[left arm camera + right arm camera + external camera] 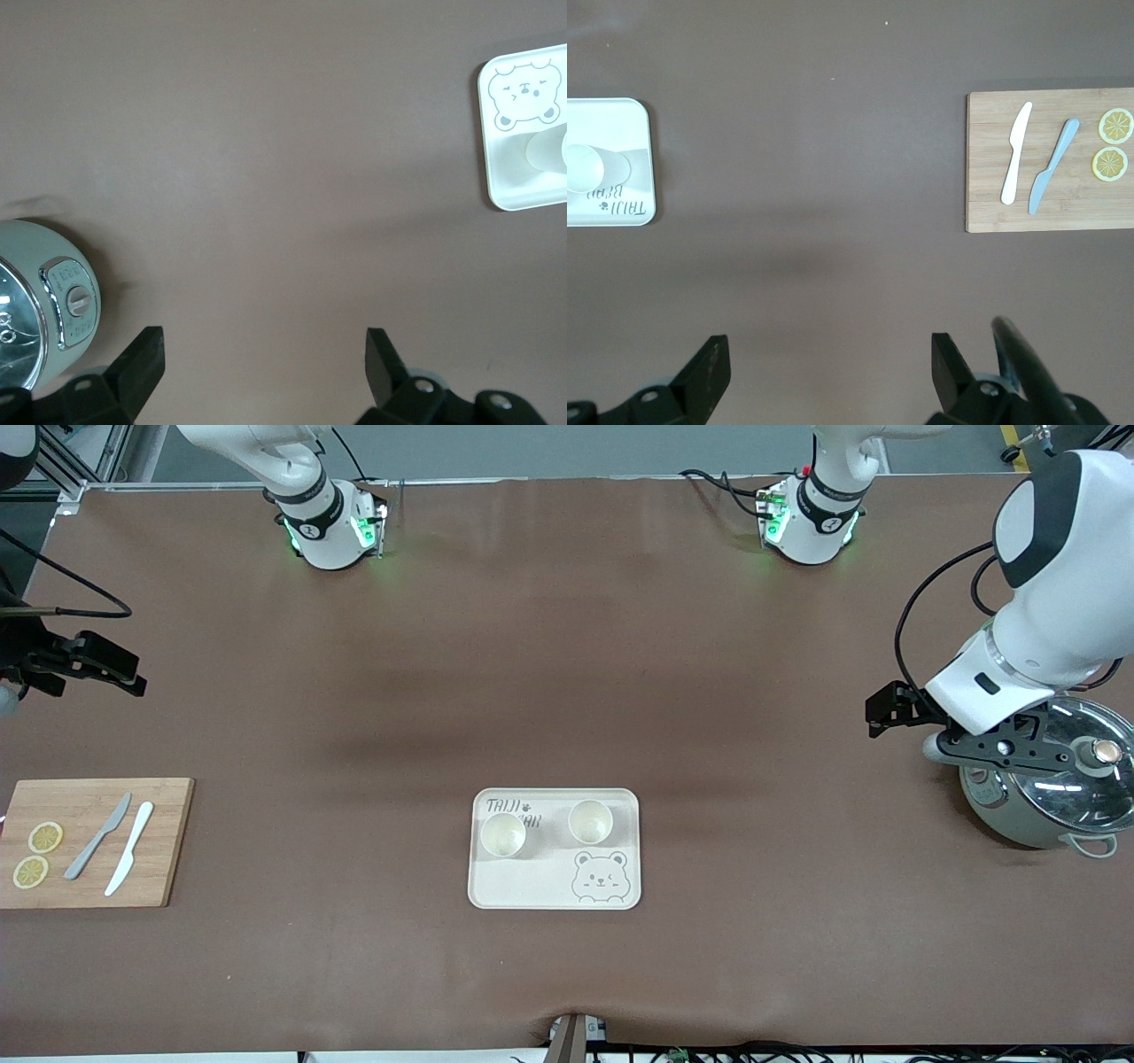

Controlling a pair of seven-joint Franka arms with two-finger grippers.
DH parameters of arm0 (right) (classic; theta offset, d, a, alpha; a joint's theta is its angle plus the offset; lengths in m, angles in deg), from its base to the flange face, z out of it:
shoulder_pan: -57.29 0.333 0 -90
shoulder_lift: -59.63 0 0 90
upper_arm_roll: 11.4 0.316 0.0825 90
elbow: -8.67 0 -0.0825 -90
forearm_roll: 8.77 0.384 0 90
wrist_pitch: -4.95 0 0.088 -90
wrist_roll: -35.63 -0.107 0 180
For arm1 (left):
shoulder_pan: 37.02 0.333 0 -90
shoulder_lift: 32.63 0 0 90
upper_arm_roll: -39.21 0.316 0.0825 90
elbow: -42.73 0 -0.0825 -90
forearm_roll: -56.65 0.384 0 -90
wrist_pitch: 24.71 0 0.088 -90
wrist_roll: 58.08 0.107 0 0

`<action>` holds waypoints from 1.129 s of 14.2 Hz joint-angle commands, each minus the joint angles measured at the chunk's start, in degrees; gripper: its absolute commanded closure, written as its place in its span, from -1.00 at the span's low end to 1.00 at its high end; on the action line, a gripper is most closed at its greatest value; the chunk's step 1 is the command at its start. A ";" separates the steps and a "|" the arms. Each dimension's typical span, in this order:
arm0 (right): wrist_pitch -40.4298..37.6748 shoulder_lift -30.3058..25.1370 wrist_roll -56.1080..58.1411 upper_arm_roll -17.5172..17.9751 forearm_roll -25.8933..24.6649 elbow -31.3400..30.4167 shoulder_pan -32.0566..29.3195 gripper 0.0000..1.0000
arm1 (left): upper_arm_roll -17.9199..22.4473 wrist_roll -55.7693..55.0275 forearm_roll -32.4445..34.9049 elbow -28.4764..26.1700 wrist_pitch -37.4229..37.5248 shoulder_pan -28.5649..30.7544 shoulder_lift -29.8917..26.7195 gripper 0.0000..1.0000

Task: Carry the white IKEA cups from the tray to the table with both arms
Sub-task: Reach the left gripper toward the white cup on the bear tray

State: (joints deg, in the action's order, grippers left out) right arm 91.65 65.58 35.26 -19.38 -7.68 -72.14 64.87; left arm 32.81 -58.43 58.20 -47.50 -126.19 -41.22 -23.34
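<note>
Two cups (547, 829) side by side on tray (496, 890), about four o'clock from wide-apart right gripper (133, 677), eight o'clock from wide-apart left gripper (877, 716).

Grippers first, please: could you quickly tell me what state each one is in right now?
Left gripper: open, empty, over the table beside the pot.
Right gripper: open, empty, over the table.

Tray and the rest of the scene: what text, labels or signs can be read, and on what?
"TAIJI" with a paw mark: on the tray, first line.
Second line ends "AR"; a cup hides its start; the right wrist view shows "BEAR".
Cooker front panel: markings too small to read.
Arm base marks: unreadable.
</note>
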 commanded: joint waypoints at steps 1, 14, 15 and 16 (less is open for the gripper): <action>-0.21 -1.20 -0.60 1.22 -0.92 -0.58 -0.81 -1.00 | -0.45 -1.23 1.36 1.02 0.41 -0.27 0.11 -1.00; -0.12 -1.20 -0.60 1.22 -1.01 -0.67 -0.81 -1.00 | -1.42 -29.79 3.91 20.62 -11.09 -19.52 30.86 -1.00; -0.12 -1.20 -0.60 1.22 -1.01 -0.67 -0.90 -1.00 | -1.34 -31.10 3.91 20.44 -13.02 -20.57 32.26 -1.00; -0.12 -1.20 -0.60 1.22 -1.01 -0.67 -0.81 -1.00 | -1.33 -32.24 3.99 20.44 -15.04 -21.10 33.58 -1.00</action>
State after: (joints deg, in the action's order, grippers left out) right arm 91.65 65.57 35.26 -19.11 -7.82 -72.11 64.85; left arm 31.16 -88.07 61.14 -29.21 -139.24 -60.86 7.70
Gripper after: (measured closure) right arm 0.000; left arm 0.000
